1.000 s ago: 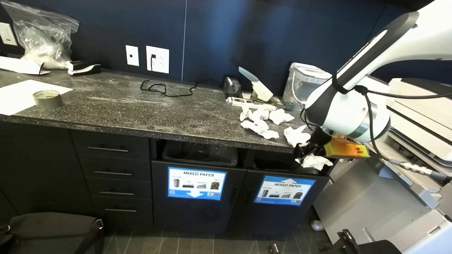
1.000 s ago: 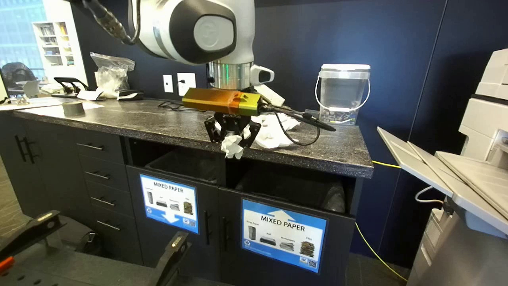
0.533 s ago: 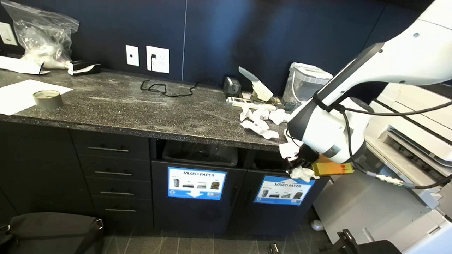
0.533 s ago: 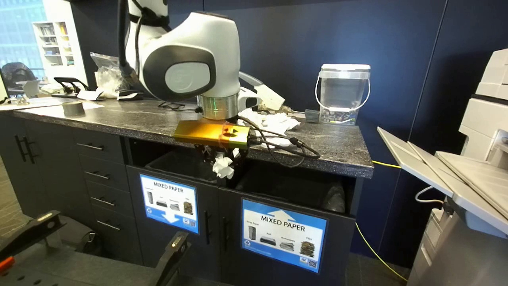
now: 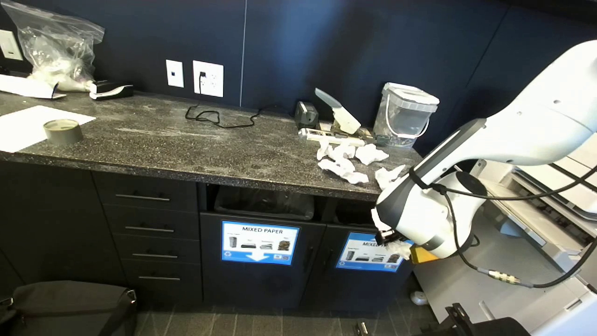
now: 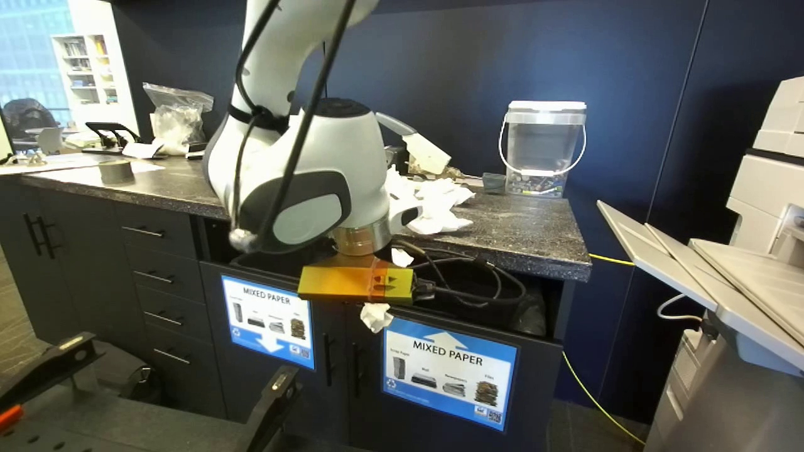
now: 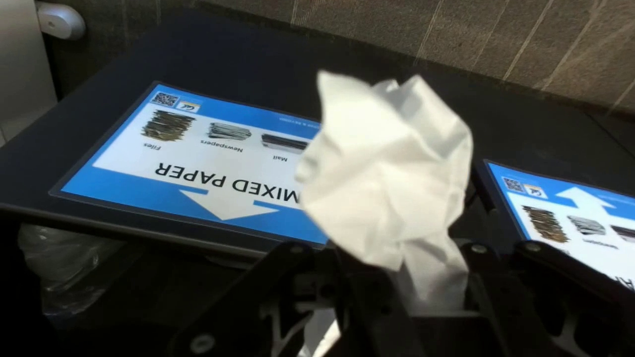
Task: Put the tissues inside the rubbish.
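My gripper (image 7: 399, 277) is shut on a crumpled white tissue (image 7: 387, 173), which puffs out beyond the fingertips in the wrist view. In an exterior view the held tissue (image 5: 399, 248) hangs in front of a MIXED PAPER door, below the counter edge. More white paper (image 5: 380, 220) shows on the gripper's far side; whether it is the same piece I cannot tell. Another exterior look has the fingers hidden behind the orange camera housing (image 6: 358, 284). Several tissues (image 5: 343, 161) lie on the counter. The rubbish is the dark bins (image 6: 461, 301) behind the two labelled doors, open at the top.
The counter edge (image 6: 502, 251) overhangs the bin openings. A lidded clear bucket (image 6: 545, 150) and a long-handled tool (image 5: 345, 119) stand behind the tissues. A grey printer (image 5: 489, 261) is close beside the arm. A tape roll (image 5: 63, 131) sits on flat paper.
The arm has come down with the tissue still gripped, from level with the counter edge to in front of the MIXED PAPER door. The tissues on the counter have not moved.
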You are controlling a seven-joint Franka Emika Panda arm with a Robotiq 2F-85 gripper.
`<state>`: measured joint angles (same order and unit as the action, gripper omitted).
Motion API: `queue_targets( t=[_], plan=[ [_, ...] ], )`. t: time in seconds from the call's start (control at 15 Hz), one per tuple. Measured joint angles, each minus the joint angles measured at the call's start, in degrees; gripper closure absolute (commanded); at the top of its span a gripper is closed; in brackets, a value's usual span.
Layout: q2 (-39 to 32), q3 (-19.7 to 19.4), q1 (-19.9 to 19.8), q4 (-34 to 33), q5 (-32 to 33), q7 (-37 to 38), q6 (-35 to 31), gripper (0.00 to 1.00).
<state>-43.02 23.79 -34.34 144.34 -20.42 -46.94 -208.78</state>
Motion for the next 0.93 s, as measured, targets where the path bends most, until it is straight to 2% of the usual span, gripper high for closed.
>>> queue_targets(
  t=[0.2,0.4,0.47,0.73,0.93],
  plan=[
    [-6.7,-0.3,-2.0,-4.9,4.8,0.1,-4.0,0.87],
    [-12.6,-0.3,-3.5,-11.4,9.0,0.2,-4.8,0.87],
    [-14.1,-1.6,-3.1,-13.5,12.9,2.7,-4.8,0.87],
    [-17.8,-10.5,1.8,-21.1,29.8,20.6,-5.9,0.87],
    [-19.6,-15.2,5.0,-25.5,34.9,29.6,-8.4,0.87]
  ],
)
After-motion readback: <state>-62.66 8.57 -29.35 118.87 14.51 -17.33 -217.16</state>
